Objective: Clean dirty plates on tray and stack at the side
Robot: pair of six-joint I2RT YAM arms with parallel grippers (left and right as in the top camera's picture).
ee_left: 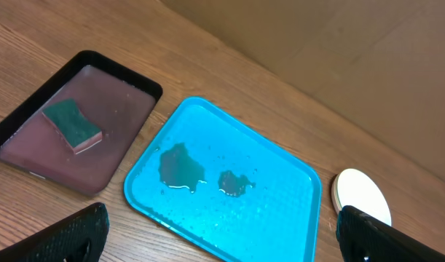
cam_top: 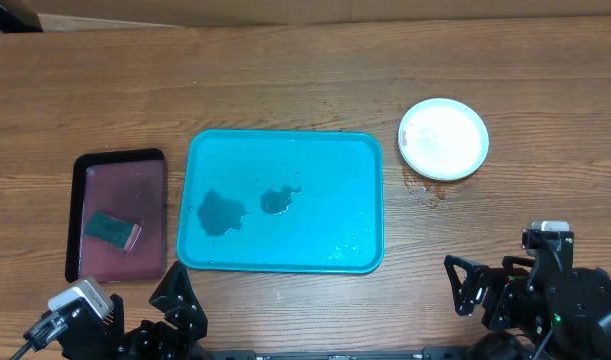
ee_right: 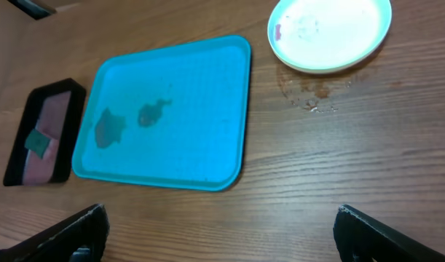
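Note:
The turquoise tray (cam_top: 365, 160) lies mid-table with two dark wet patches and no plates on it; it also shows in the left wrist view (ee_left: 288, 211) and the right wrist view (ee_right: 215, 94). A stack of plates (cam_top: 444, 138), white on top with a mint rim showing, sits on the table right of the tray, seen too in the left wrist view (ee_left: 362, 195) and the right wrist view (ee_right: 330, 33). The yellow-green plate is not visible. My left gripper (cam_top: 180, 305) is open and empty near the front edge. My right gripper (cam_top: 475, 290) is open and empty at the front right.
A dark maroon tray (cam_top: 120, 215) holding a green sponge (cam_top: 112, 229) lies left of the turquoise tray. Reddish crumbs and stains (cam_top: 425, 188) mark the table just in front of the plate stack. A brown cardboard wall (ee_left: 353, 44) stands behind the table.

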